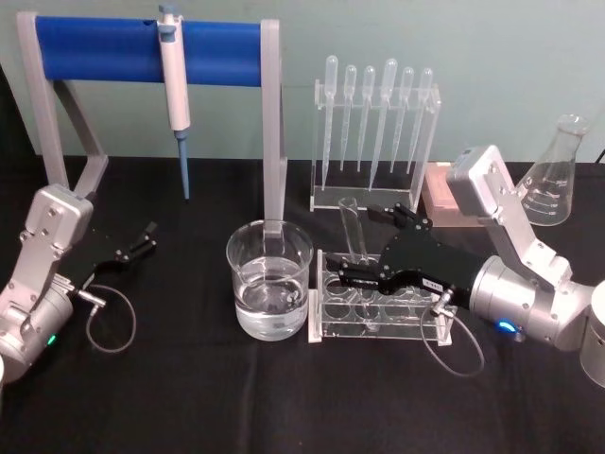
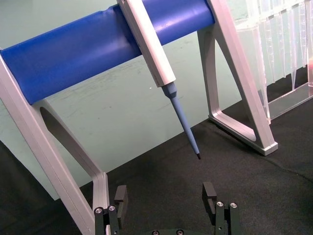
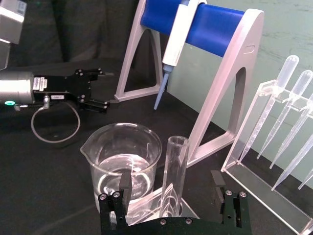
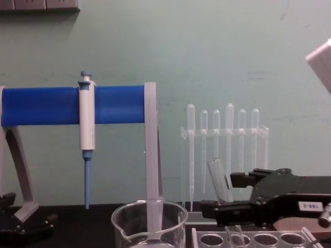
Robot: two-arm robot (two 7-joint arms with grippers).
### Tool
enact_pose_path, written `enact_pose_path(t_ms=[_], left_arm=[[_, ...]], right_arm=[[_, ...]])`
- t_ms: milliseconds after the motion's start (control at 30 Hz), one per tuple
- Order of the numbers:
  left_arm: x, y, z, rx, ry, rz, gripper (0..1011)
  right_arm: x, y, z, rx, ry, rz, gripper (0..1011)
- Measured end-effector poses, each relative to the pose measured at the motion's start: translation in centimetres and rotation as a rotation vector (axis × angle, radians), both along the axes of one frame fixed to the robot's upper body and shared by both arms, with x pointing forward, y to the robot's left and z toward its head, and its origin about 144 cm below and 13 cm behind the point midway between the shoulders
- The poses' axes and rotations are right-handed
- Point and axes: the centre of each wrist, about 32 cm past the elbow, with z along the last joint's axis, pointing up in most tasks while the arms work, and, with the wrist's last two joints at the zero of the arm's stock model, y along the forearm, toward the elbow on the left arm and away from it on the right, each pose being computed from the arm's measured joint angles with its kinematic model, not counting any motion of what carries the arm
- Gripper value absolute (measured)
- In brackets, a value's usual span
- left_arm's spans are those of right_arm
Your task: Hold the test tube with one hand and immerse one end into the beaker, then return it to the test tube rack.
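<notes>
The test tube [image 1: 354, 230] is clear glass and leans slightly in the left end of the clear tube rack [image 1: 416, 326], just right of the beaker [image 1: 269, 280]. The beaker is wide, spouted and about half full of water. My right gripper [image 1: 367, 248] reaches in from the right and straddles the tube with its fingers open. In the right wrist view the test tube [image 3: 174, 171] stands between the spread fingers of the right gripper [image 3: 171, 182], touching neither, with the beaker [image 3: 122, 156] beside it. My left gripper [image 1: 132, 246] rests open at the far left of the table.
A blue-barred stand [image 1: 151, 49] at the back carries a white-and-blue pipettor [image 1: 174, 90]. Behind the tube rack stands a rack of plastic pipettes [image 1: 375, 132]. A conical flask [image 1: 553, 175] and a pink block [image 1: 441, 194] sit at the back right. A cable loop [image 1: 109, 322] lies front left.
</notes>
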Motion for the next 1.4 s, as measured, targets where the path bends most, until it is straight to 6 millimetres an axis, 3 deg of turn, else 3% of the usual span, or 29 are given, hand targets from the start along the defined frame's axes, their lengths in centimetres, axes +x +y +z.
enact_pose_path(t_ms=[200,433,700,867,1100,1400], left_arm=[[0.0,0.0,0.0,0.000,0.000,0.000,1000],[0.0,0.0,0.0,0.000,0.000,0.000,1000],[0.0,0.0,0.0,0.000,0.000,0.000,1000],[0.0,0.0,0.0,0.000,0.000,0.000,1000],[0.0,0.0,0.0,0.000,0.000,0.000,1000],[0.0,0.0,0.0,0.000,0.000,0.000,1000]], right_arm=[[0.6,0.3,-0.1,0.007,0.016,-0.015,1003],[0.7,0.2,0.2,0.005,0.034,-0.026,865],[1.1,0.3,0.2,0.027,0.082,-0.020,647],[1.1,0.5,0.2,0.025,0.093,-0.008,442],[0.9,0.8,0.3,0.023,0.089,0.005,243],[-0.1,0.5,1.2,0.081,0.034,-0.009,225]])
